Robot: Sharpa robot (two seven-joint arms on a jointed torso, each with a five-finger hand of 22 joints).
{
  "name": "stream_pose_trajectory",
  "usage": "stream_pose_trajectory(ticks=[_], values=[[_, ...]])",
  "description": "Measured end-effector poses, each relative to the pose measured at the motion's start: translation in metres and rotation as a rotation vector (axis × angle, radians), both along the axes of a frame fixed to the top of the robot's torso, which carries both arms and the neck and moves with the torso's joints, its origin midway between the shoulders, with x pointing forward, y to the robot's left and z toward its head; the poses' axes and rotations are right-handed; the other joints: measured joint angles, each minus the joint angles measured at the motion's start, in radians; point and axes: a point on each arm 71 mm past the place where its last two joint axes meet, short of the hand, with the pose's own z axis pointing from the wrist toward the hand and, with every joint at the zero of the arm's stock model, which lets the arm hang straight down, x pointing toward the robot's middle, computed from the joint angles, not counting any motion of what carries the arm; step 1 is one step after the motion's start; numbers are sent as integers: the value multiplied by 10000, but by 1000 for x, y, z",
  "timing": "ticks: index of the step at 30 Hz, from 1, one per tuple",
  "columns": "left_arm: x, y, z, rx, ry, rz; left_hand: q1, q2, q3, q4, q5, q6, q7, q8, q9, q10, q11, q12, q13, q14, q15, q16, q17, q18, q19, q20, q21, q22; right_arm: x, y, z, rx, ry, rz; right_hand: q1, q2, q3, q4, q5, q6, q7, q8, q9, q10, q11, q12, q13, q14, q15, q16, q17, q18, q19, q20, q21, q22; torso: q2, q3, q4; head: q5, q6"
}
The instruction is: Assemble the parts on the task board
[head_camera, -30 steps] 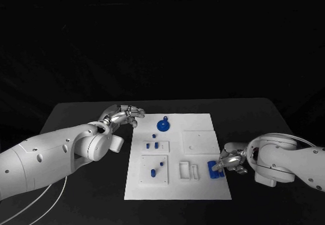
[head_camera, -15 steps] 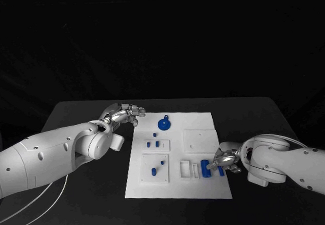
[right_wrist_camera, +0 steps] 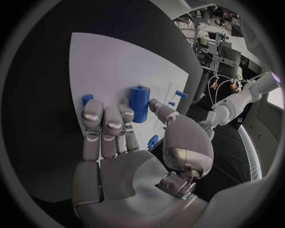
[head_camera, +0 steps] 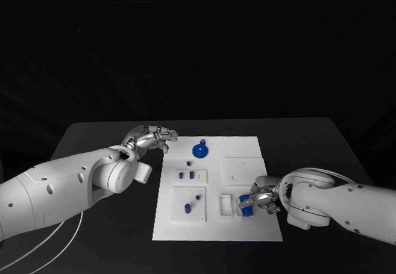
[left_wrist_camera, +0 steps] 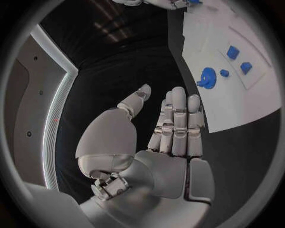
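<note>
A: Entry. Object of interest: the short blue cylindrical part, plastic by the look of it. Where does it sit?

B: Near the front right of the flat white rectangular task board, just beside a pair of raised white slot frames. The right hand is on it, fingers closed around it from the right side. In the right wrist view the same blue cylinder lies between the fingertips and the thumb, so I judge it pinched, not merely touched.

A: Why held that way?

B: Probably to keep it level and steerable while it is brought toward the slot frames; a side pinch leaves the underside free to enter a seat. Whether it already rests on the board I cannot tell.

A: Other parts?

B: A round blue disc-shaped part with a small stem lies toward the far end of the board. Small blue pegs stand in a white block left of centre, and more blue pieces sit in a square white fixture nearer the front.

A: Left hand?

B: The left hand hovers over the black table, off the board's far left corner. It holds nothing; in the left wrist view its fingers are straight and together, thumb apart. Likely parked there to stay out of the right arm's way.

A: Stage?

B: Mid-placement of one part; most of the assembly appears outstanding.
</note>
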Motion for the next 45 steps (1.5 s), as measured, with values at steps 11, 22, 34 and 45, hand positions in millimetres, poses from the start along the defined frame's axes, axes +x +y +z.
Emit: stream_pose_trajectory(ticks=[11, 22, 34, 45], values=[[0, -1, 0, -7, 10, -21, 0, 0, 0, 0, 0, -29, 29, 0, -10, 14, -14, 0, 0, 0, 0, 0, 11, 0, -1, 1, 0, -1, -1, 8, -6, 276, -41, -29, 177, 285, 35, -311, 0, 167, 69, -136, -403, -114, 19, 1, 54, -60, -32, 26, 11, -4, -45, -37, 51, 0, -4, -6, 6, 13, 3], [0, 0, 0, -3, 15, -7, 0, 0, 0, 0, 0, -37, 36, 0, -15, 16, -16, 0, 0, 0, 0, 0, 13, 0, -6, 7, 0, -2, -8, -4, -6, 558, -22, -342, 153, 854, 500, -888, -42, 300, 23, -237, -1146, 53, -6, -10, 32, -65, -28, 59, 10, -51, -147, -2, 207, 0, -6, -12, -5, 40, 28], [0, 1, 0, 8, 22, 16, 0, 0, 0, 0, 0, -36, 36, 38, -19, 26, -28, 0, 0, 0, 0, 0, 18, 0, -19, 20, 0, 6, -6, -4, 17, 974, -71, -640, -113, 1131, 488, -1010, -50, 425, -35, -246, -2518, 117, -71, -86, 29, -37, -54, 95, 8, -50, -162, 89, 305, 0, -11, 4, -16, 56, 69], [0, 0, 0, -2, 36, -19, 1, 0, 0, 0, 0, -71, 2, 39, -29, -5, 2, 0, 0, 0, 0, 0, 28, 0, -21, 22, 0, 4, -5, 23, 16, 1625, 487, -730, -294, 1053, 460, -1038, -50, 477, -49, -246, -2529, 153, -35, -124, 30, -35, -52, 95, 8, -50, -160, 91, 305, -1, -6, -6, -7, 34, 69]])
